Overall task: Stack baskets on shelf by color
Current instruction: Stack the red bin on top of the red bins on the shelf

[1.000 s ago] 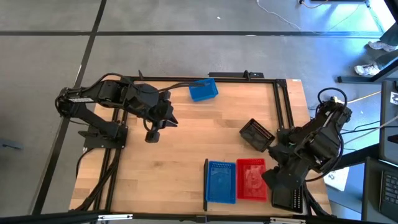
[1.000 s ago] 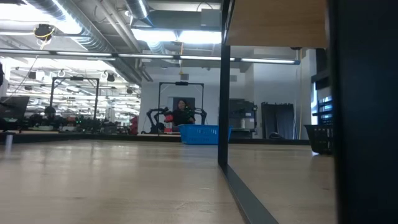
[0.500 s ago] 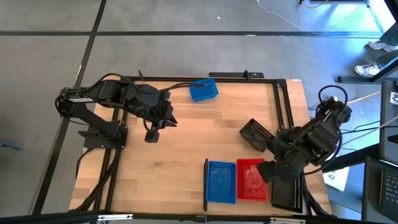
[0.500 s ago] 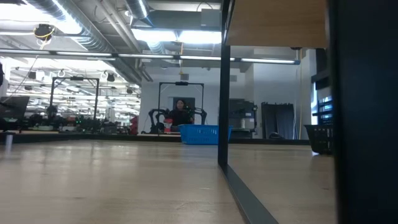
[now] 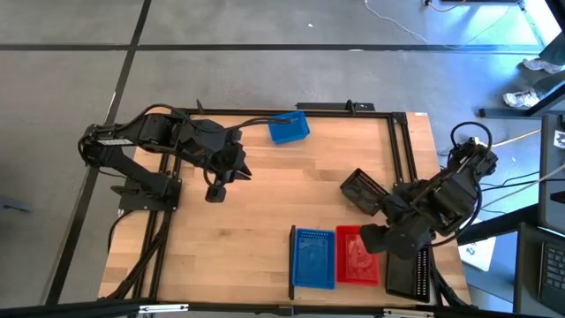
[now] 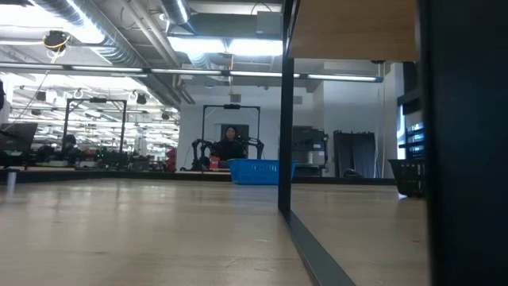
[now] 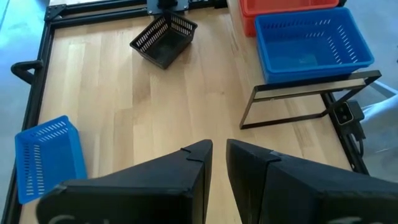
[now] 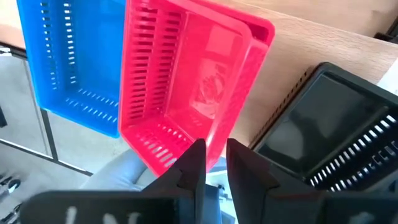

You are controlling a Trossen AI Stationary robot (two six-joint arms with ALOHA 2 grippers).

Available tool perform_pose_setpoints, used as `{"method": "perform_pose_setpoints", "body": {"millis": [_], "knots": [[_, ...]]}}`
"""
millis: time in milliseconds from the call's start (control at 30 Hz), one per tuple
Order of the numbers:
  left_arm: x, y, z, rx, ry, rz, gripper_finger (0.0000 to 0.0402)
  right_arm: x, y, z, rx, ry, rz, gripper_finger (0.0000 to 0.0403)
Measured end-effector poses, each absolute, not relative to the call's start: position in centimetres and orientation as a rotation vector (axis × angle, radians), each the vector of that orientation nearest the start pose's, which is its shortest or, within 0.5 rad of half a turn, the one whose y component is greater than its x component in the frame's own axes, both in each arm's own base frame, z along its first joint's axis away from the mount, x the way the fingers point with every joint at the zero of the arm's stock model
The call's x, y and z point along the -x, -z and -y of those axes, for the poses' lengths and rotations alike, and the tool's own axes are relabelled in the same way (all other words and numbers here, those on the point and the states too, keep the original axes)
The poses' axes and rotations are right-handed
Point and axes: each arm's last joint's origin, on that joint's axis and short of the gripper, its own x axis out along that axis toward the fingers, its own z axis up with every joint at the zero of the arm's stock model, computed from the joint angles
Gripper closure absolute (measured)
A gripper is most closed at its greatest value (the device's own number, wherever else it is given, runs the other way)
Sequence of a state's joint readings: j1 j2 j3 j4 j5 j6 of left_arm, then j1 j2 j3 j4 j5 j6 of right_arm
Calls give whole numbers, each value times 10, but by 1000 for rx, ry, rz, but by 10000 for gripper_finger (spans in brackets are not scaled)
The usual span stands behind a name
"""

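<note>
A blue basket (image 5: 313, 258) and a red basket (image 5: 357, 256) sit side by side on the shelf, whose black bar (image 5: 292, 261) runs along its left side. A black basket (image 5: 408, 270) lies to the right of the red one. Another black basket (image 5: 364, 190) rests tilted at mid-right, and a second blue basket (image 5: 289, 128) sits at the far edge. My right gripper (image 8: 216, 152) hovers over the red basket's rim (image 8: 186, 146), pointing steeply down, narrowly open and holding nothing. My left gripper (image 7: 219, 152) hangs above bare table at the left, narrowly open and holding nothing.
Black frame rails (image 5: 399, 150) border the table's far and right sides. The shelf's black upright (image 6: 286, 111) stands close in the low view. Bare wood (image 5: 265, 203) lies between the two arms. A person (image 6: 231, 143) sits far off in the room behind.
My right gripper has rolled about its own axis while staying above the red basket's right side. The baskets and my left arm have kept still.
</note>
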State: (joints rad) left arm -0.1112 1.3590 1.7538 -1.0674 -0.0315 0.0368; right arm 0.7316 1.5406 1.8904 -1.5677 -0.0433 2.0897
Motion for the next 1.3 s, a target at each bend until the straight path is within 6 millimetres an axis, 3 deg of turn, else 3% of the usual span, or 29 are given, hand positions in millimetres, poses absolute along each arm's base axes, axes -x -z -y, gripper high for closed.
{"method": "perform_pose_setpoints", "body": {"millis": [1300], "knots": [[-239, -448, 28, -83, 170, -711, 361, -210, -403, -173, -1286, 779, -1315, 341]]}}
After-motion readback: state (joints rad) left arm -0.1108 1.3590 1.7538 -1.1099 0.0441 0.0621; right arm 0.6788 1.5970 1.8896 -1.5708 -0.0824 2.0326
